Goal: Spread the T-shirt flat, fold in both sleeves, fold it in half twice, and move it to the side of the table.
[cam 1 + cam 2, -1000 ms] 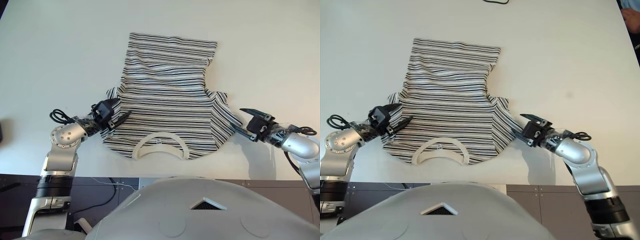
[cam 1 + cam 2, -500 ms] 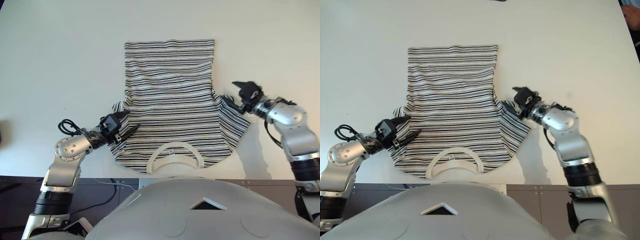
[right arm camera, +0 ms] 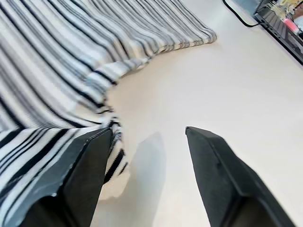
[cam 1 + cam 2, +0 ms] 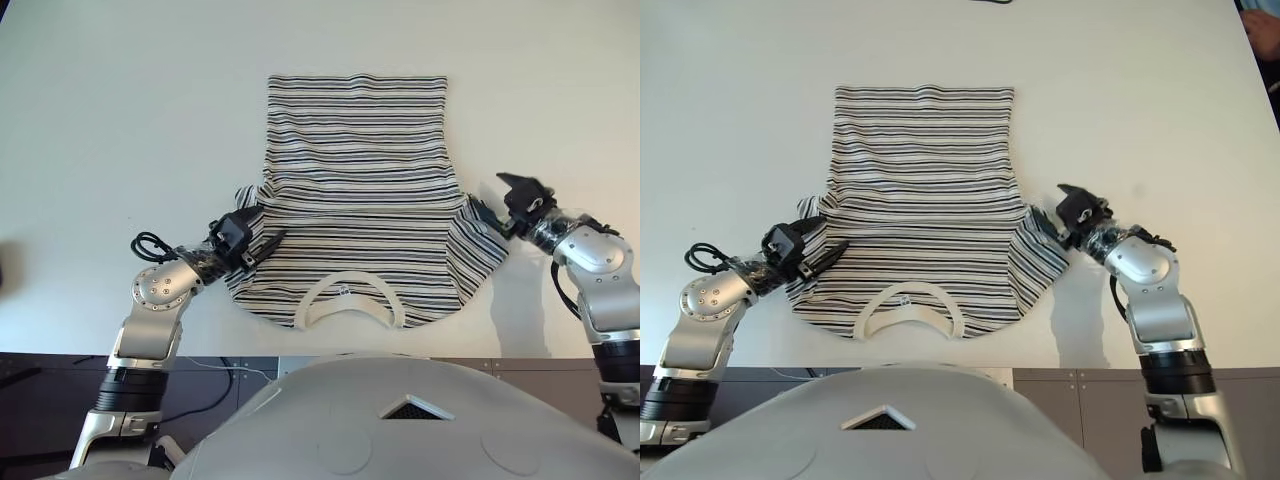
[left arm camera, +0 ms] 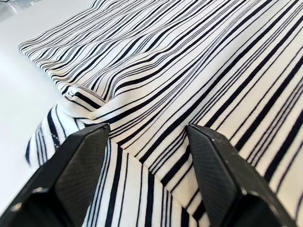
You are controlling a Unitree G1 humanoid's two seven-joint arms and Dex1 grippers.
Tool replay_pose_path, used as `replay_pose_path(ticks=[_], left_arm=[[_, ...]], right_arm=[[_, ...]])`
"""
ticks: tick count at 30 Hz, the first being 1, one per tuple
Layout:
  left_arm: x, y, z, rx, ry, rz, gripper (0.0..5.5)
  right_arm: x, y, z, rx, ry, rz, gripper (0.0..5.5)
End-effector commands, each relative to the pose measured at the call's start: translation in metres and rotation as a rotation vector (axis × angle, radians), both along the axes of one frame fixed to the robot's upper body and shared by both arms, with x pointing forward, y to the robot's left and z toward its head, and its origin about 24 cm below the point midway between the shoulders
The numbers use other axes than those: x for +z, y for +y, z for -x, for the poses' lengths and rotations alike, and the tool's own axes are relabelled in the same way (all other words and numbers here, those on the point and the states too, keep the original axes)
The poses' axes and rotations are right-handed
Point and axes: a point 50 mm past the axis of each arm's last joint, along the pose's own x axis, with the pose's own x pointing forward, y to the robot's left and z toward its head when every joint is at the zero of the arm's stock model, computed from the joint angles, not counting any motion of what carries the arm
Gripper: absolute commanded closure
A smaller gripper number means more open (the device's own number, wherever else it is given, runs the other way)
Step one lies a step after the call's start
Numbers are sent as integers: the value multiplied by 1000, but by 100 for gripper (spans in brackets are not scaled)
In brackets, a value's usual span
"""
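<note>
The black-and-white striped T-shirt (image 4: 355, 170) lies on the white table (image 4: 120, 120), its white collar (image 4: 350, 300) nearest me and its hem far. My left gripper (image 4: 262, 247) is open low over the bunched left sleeve (image 4: 245, 195); in the left wrist view its fingers (image 5: 85, 161) straddle striped cloth with nothing pinched. My right gripper (image 4: 485, 190) is open at the upper outer edge of the right sleeve (image 4: 475, 245). In the right wrist view one finger (image 3: 90, 165) hangs over the sleeve's edge and the other over bare table.
The table's front edge (image 4: 200, 352) runs just on my side of the collar. A dark cable (image 4: 990, 3) lies at the far edge, and dark equipment (image 3: 279, 23) stands beyond the hem. Bare table lies to the left, right and far side of the shirt.
The right gripper rose from the sleeve's lower outer edge to its upper edge near the armpit. The creased far right hem corner now lies flat. The left gripper stayed at the left sleeve.
</note>
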Motion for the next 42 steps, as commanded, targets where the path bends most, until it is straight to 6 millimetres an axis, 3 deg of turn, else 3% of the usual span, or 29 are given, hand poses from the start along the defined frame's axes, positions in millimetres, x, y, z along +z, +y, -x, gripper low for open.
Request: replay_pose_path(ticks=[1,2,4,6,8,10,13,15,18,23,24,27,28,30,33,35,38,42], left_arm=[[11,-14,-4,-44,-21,38,250],[12,-14,-5,-41,-25,34,250],[13,-6,-12,-21,-39,2,250],[19,-1,-17,-30,-38,9,250],[28,0,-15,-52,-24,58,250],[45,10,-24,2,-70,112,250],[63,39,-62,258,-210,119,250],[51,42,-66,297,-212,37,250],[32,33,-58,269,-182,-25,250],[25,33,-54,289,-186,-41,250],[25,38,-54,308,-193,-56,250],[31,59,-58,366,-271,-149,250],[35,66,-55,325,-282,-240,250],[47,66,-41,33,-293,-464,250],[69,71,-42,-231,-308,-659,250],[73,79,-40,-362,-275,-742,250],[68,103,-20,-507,-117,-878,231],[58,94,7,-714,-30,-866,204]], right_arm=[[40,33,-32,21,-154,-185,264],[37,40,-36,43,-140,-173,264],[5,50,-38,99,-45,-53,264],[-31,52,-44,90,35,74,264],[-52,49,-51,62,71,155,264],[-64,37,-52,15,90,196,264],[-69,26,-49,-30,95,188,264],[-66,24,-48,-19,89,177,264],[-62,19,-44,-19,81,186,264],[-58,18,-34,-49,49,194,264],[-53,17,-37,-74,10,183,264],[-1,17,-48,-165,-230,-70,264],[19,13,-47,-186,-306,-137,264],[43,9,-43,-213,-392,-189,264],[57,12,-41,-302,-426,-291,264],[60,18,-44,-359,-446,-321,264],[54,17,-47,-436,-459,-306,264],[45,8,-46,-482,-444,-273,264]])
